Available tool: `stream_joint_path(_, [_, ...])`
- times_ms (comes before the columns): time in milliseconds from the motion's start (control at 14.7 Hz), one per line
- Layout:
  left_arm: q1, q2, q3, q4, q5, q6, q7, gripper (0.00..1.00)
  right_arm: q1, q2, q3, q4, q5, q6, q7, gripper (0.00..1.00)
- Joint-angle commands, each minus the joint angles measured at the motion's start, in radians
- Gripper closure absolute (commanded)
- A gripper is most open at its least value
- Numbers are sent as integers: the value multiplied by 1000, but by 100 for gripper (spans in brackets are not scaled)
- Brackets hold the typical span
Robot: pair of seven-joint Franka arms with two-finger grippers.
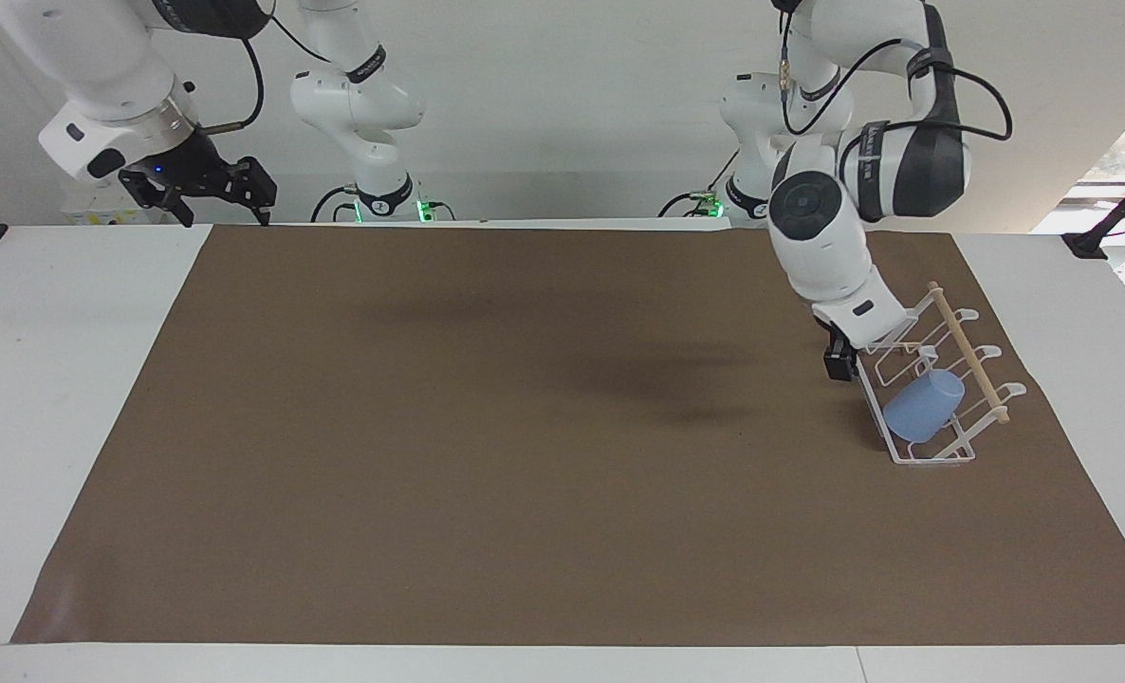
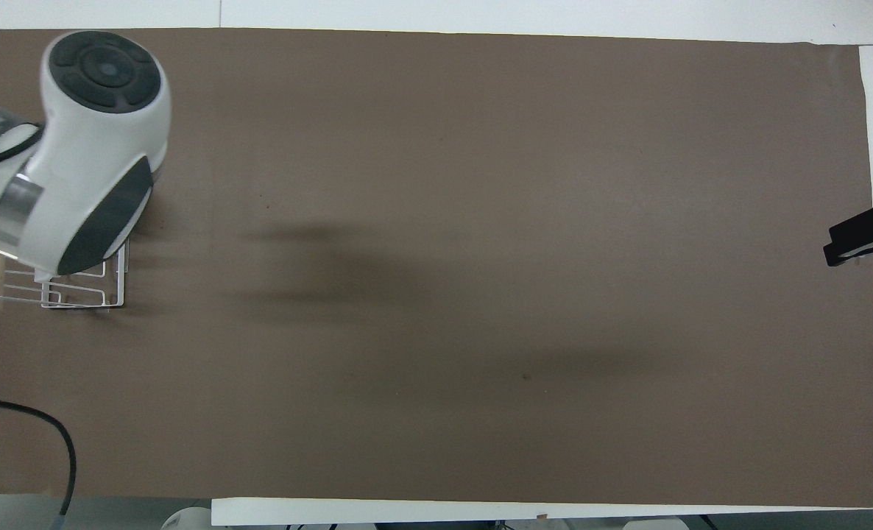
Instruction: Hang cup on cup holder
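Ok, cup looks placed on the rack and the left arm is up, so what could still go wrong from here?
1. The light-blue cup sits tilted on the white wire cup holder; a knock might slide it off.
2. The left tool hangs close beside the holder's frame, so it could snag the wire.
3. In the overhead view the arm hides the cup; judge from the facing view.

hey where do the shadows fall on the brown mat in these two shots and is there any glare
Facing view: a soft dark shadow on the mat beside the left arm's wrist, and a thin one under the rack holding the cup. Overhead view: long blurred shadow bands across the mat's middle. No glare in either.
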Motion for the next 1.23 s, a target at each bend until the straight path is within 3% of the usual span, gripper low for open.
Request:
stream_joint_path(0, [102,-63,2,-41,-125,42,300,0,-7,-23,4,-29,14,14,1,1])
stream_joint_path(341, [193,-106,12,-7,-216,-10,973,0,-7,-23,4,-29,14,14,1,1])
stream_joint_path(477, [227,-108,12,19,-251,-50,1151,0,-7,-23,4,-29,14,14,1,1])
stream_joint_path(818, [261,-132,15,91,-391,-115,1233,0,-9,-23,4,-29,14,14,1,1])
stream_joint_path(1159, [275,-214,26,103,-409,-119,1354,0,-9,-23,4,-29,14,14,1,1])
